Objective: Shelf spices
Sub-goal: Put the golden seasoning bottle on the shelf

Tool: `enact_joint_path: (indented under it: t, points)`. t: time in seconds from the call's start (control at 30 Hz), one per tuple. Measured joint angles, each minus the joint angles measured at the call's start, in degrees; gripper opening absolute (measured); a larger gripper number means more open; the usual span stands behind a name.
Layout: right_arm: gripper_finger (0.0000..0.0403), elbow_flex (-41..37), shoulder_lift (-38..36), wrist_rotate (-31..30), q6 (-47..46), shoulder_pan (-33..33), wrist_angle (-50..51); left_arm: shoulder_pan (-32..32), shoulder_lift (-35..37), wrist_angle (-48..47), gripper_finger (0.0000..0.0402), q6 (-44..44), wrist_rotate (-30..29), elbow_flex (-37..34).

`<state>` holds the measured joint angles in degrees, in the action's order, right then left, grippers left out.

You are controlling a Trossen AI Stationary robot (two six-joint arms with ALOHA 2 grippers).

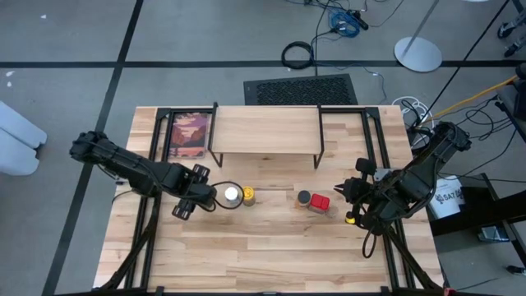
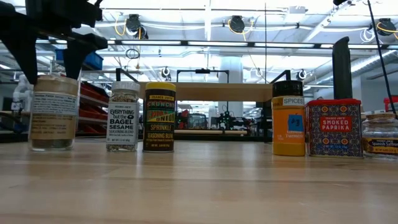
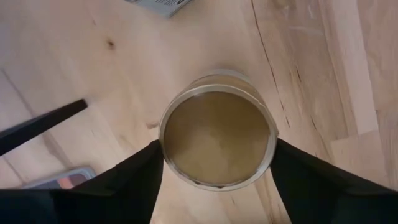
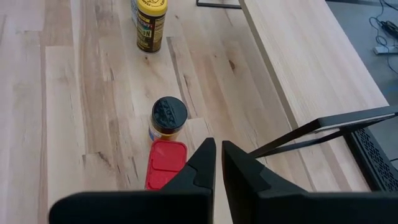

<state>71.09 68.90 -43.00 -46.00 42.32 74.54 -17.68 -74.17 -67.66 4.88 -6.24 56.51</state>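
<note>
The tan jar (image 3: 216,138) stands upright on the table, leftmost of the row in the low view (image 2: 55,112). My left gripper (image 1: 205,196) is over it, pointing down, shut on the jar. Beside it stand the white-lidded jar (image 1: 232,195) and the yellow-lidded jar (image 1: 247,196). Further right are the dark-lidded orange jar (image 1: 304,198), the red box (image 1: 320,203) and the small grey-lidded jar (image 2: 380,134). My right gripper (image 4: 219,162) is shut and holds nothing, just right of the red box (image 4: 165,163). The shelf (image 1: 265,131) stands behind the row. My left gripper holds the tan jar by its top rim (image 3: 163,146), pinched between the two fingers, one on each side. The fingers (image 2: 73,56) come from above, pointing down. The jar is upright with its base on the table.
A flat reddish picture in a black frame (image 1: 189,136) lies left of the shelf. The shelf's thin black legs (image 1: 319,156) stand close behind the jars. Bare tabletop (image 1: 263,255) stretches along the near side.
</note>
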Motion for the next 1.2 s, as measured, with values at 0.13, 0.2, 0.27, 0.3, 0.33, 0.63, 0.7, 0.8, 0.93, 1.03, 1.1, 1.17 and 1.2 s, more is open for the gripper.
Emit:
enact_joint_path:
  t: [0.13,0.2,0.27,0.3,0.33,0.63,0.7,0.8,0.93,1.03,1.1,1.17,1.2]
  points:
    - [0.0016,0.00,0.00,0.00,0.01,-0.02,0.00,0.14,0.00,0.56,0.0273,-2.71,0.14,0.00]
    - [0.0016,0.00,0.00,0.02,0.01,-0.02,-0.03,0.12,0.00,1.17,0.0275,-4.72,0.95,0.00]
    - [0.0016,0.00,0.00,0.01,0.01,-0.01,-0.04,0.14,0.00,1.35,0.0275,-7.34,1.95,0.00]
    - [0.0016,0.00,0.00,0.02,0.01,0.00,-0.04,0.14,0.00,1.37,0.0275,-8.72,2.55,0.00]
    - [0.0016,0.00,0.00,0.01,0.03,-0.01,-0.03,0.14,0.00,1.39,0.0275,-10.27,3.33,0.04]
    - [0.0016,0.00,0.00,0.01,0.20,-0.01,-0.04,0.07,0.02,2.61,0.0276,-23.79,6.11,0.07]
    - [0.0016,0.00,0.00,0.02,0.20,-0.02,-0.04,0.07,0.02,2.85,0.0276,-25.97,6.85,0.07]
    - [0.0016,0.00,0.00,0.02,0.22,0.01,-0.04,0.05,0.02,2.82,0.0276,-28.90,7.22,0.07]
    - [0.0016,0.00,0.00,0.02,0.22,0.01,-0.04,0.05,0.02,2.76,0.0276,-31.60,8.07,0.07]
    - [0.0016,0.00,0.00,0.01,0.22,-0.01,-0.04,0.03,0.02,2.78,0.0276,-31.61,8.47,0.08]
    - [0.0016,0.00,0.00,0.02,0.22,-0.01,-0.04,0.05,-0.05,2.62,0.0276,-31.60,8.51,0.38]
    - [0.0016,0.00,0.00,0.00,0.24,-0.01,-0.04,0.03,-0.20,2.67,0.0276,-31.60,8.91,1.10]
    - [0.0016,0.00,0.00,0.02,0.23,-0.01,-0.04,0.03,-0.24,2.67,0.0276,-31.58,9.18,1.64]
